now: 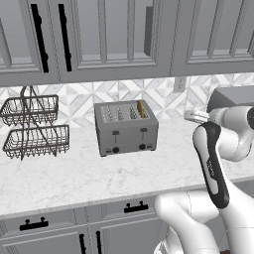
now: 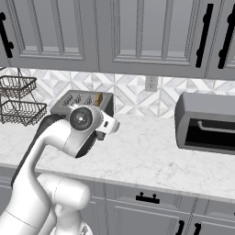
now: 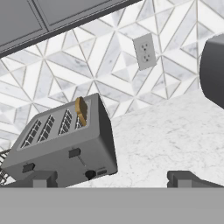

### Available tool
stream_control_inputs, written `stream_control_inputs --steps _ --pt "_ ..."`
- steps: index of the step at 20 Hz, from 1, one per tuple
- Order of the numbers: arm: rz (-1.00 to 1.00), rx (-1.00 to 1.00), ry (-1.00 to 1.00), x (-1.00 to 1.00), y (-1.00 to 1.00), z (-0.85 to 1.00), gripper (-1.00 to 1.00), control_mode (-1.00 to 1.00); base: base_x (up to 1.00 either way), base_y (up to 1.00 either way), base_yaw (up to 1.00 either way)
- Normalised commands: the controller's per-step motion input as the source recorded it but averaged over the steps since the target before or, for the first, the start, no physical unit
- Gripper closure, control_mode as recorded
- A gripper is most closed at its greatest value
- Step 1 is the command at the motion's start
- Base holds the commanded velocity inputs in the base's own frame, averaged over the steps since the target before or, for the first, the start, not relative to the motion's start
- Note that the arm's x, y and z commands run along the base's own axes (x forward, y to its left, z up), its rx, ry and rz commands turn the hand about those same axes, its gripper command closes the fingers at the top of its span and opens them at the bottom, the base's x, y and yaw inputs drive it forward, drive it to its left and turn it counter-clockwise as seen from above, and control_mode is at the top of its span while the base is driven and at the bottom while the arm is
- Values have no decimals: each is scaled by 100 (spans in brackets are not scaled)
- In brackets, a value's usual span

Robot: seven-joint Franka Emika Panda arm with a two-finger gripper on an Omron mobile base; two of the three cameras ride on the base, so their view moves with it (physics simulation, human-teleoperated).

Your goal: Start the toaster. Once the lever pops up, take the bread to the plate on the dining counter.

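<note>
left base view: from behind arm on left, faces forward and down at marble counter [image 1: 74, 173], toaster [image 1: 126, 128] near centre. right base view: same counter from right side, toaster [image 2: 82, 106] at left, dark oven [image 2: 207, 123] at right. hand view: closer, rolled, toaster [image 3: 65, 140] tilted low left, wall outlet [image 3: 145, 52] above.

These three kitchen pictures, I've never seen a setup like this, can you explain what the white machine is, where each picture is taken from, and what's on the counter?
It is a white robot arm in a rendered kitchen. Two pictures come from cameras behind it, left and right. The third looks along its hand; the two dark fingers stand wide apart and hold nothing. On the marble counter sit a four-slot toaster with a bread slice in its rightmost slot, a two-tier wire basket and a dark oven.
</note>
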Motion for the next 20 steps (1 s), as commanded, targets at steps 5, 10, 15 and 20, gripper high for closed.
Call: stream_control_inputs --steps 5,10,15,20 --pt "0 0 0 0 0 0 -100 -100 0 0 0" --pt "0 0 0 0 0 0 -100 -100 0 0 0" --pt "0 0 0 0 0 0 -100 -100 0 0 0" --pt "0 0 0 0 0 0 -100 -100 0 0 0"
